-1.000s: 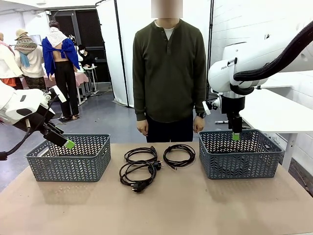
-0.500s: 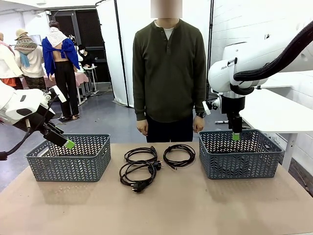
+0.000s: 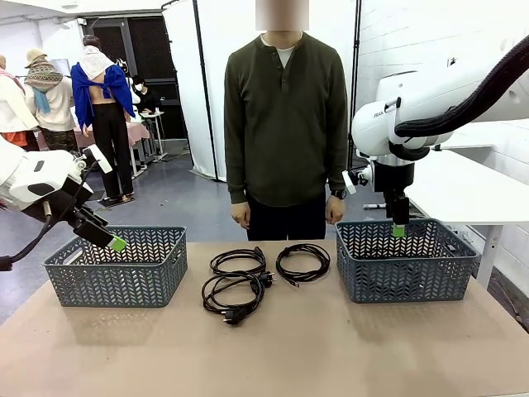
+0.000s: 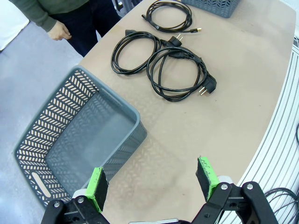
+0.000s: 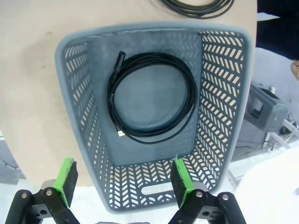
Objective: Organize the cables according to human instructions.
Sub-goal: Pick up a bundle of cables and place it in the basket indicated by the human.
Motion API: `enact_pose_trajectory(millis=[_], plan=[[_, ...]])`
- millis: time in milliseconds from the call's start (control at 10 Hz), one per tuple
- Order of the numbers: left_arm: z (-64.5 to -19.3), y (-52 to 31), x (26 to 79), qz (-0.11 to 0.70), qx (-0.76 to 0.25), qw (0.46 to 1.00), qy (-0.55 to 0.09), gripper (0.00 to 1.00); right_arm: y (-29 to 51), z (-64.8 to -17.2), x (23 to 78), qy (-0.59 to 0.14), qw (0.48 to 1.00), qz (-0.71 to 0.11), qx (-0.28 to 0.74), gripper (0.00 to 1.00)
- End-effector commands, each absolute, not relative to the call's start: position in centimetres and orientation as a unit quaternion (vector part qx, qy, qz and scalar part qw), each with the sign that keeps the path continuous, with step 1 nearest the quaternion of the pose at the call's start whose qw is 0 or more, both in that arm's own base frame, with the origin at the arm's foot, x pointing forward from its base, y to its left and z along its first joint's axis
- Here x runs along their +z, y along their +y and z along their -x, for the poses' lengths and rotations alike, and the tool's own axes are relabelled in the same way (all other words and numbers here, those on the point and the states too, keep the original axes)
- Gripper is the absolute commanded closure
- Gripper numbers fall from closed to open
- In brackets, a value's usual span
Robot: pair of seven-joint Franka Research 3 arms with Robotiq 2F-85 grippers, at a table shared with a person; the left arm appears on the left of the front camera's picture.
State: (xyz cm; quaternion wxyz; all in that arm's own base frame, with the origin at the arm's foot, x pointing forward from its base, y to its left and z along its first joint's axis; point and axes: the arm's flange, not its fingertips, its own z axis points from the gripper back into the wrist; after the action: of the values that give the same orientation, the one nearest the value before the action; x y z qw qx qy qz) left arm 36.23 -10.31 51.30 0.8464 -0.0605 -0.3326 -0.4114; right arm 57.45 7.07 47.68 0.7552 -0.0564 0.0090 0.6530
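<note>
Three coiled black cables lie mid-table between the baskets: one at the back left [image 3: 237, 261], one nearer me [image 3: 232, 295] and one at the back right [image 3: 302, 262]. Another cable [image 5: 152, 100] lies coiled flat inside the right basket [image 5: 84, 116]. My right gripper [image 5: 123, 182] hangs open above that basket [image 3: 405, 259], holding nothing. My left gripper [image 4: 152, 181] is open and empty, hovering over the near edge of the left basket [image 4: 70, 140], which has nothing in it. The human [image 3: 285, 124] stands at the far side, arms down.
The left basket [image 3: 116, 266] and right basket stand at either side of the table. Bare tabletop [image 3: 273, 356] stretches in front of the cables. A white table [image 3: 471, 194] stands beyond the right basket.
</note>
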Motion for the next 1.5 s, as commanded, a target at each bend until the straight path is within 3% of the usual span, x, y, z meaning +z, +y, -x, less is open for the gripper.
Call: enact_pose_trajectory(millis=[0,400,700,1000,1400], plan=[[-36.3,-10.2,51.3,0.062,-0.409,0.847,-0.333,0.0,7.1,-57.5,47.7,0.009,0.755,0.056,0.653,0.0],[-36.3,-10.2,51.3,0.062,-0.409,0.847,-0.333,0.0,7.5,-55.4,51.5,-0.019,0.805,0.011,0.592,0.0],[-36.3,-10.2,51.3,0.062,-0.409,0.847,-0.333,0.0,9.0,-51.6,52.7,-0.088,0.834,-0.018,0.545,0.0],[-36.3,-10.2,51.3,0.062,-0.409,0.847,-0.333,0.0,11.8,-47.0,52.2,-0.146,0.835,-0.032,0.53,0.0],[-36.3,-10.2,51.3,0.062,-0.409,0.847,-0.333,0.0,15.6,-42.3,49.8,-0.17,0.814,-0.078,0.55,0.0]])
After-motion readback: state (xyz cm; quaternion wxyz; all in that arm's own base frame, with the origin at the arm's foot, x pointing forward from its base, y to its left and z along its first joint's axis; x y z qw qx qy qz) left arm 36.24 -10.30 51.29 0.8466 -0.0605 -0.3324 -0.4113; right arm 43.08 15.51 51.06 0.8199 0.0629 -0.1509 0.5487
